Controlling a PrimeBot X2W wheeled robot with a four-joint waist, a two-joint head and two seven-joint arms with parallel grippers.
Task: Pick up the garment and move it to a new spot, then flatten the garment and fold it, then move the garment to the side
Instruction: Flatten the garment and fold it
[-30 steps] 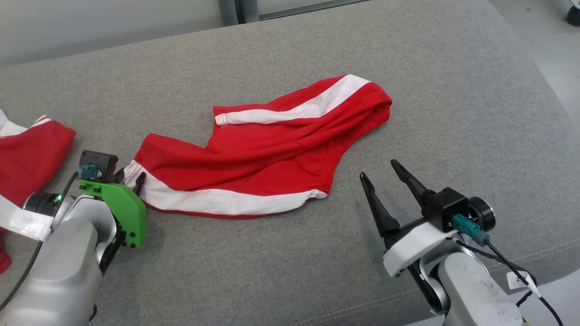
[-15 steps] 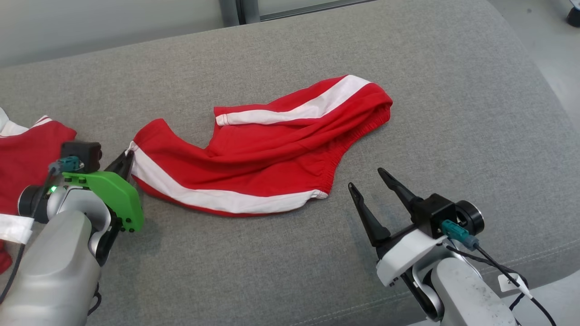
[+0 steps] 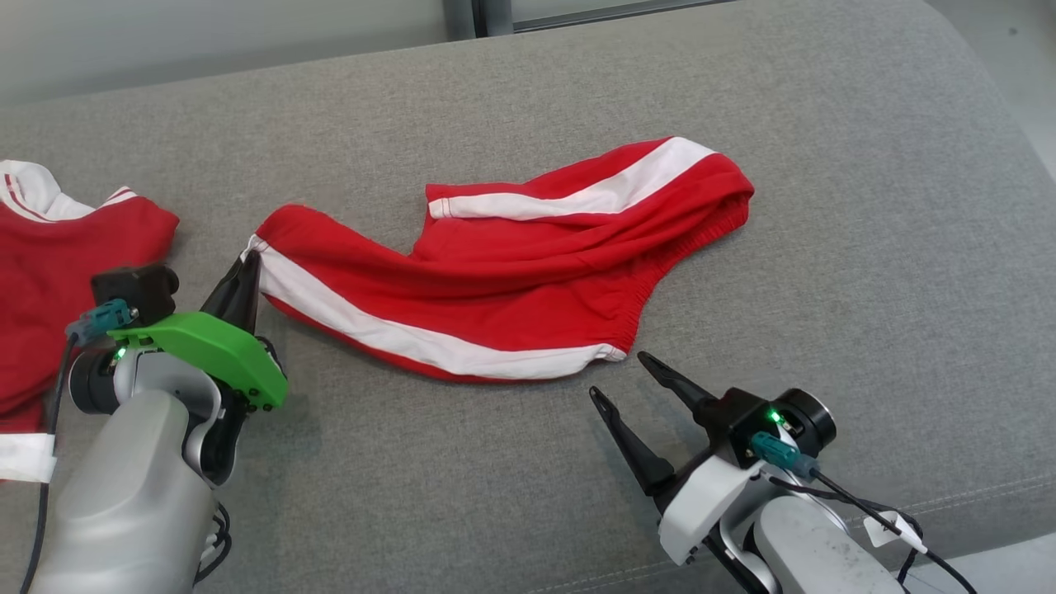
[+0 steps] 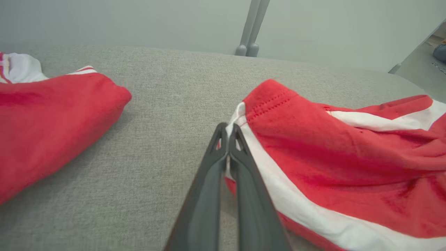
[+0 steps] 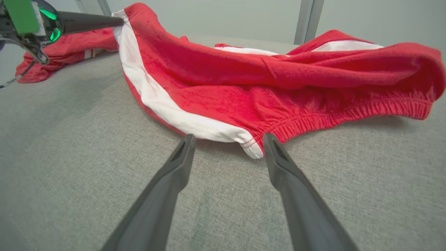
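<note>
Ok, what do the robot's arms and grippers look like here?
Pale silver-grey forearms, long dark tapered fingers. The left gripper has a bright green bracket, the right gripper a white one. Each carries a black block, teal cable connector, green light.

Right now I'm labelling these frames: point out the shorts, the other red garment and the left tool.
shorts (image 3: 528, 280), head view, red middle.
other garment (image 3: 49, 264), head view, red body.
left tool (image 4: 228, 132), left wrist view, shut tips pinching the shorts' corner.

Head camera: looked forward and down on grey cushion from above. Left wrist camera: sat low, close to red shorts at leg hem. Right wrist camera: sat low near waistband corner. All three shared the shorts.
</note>
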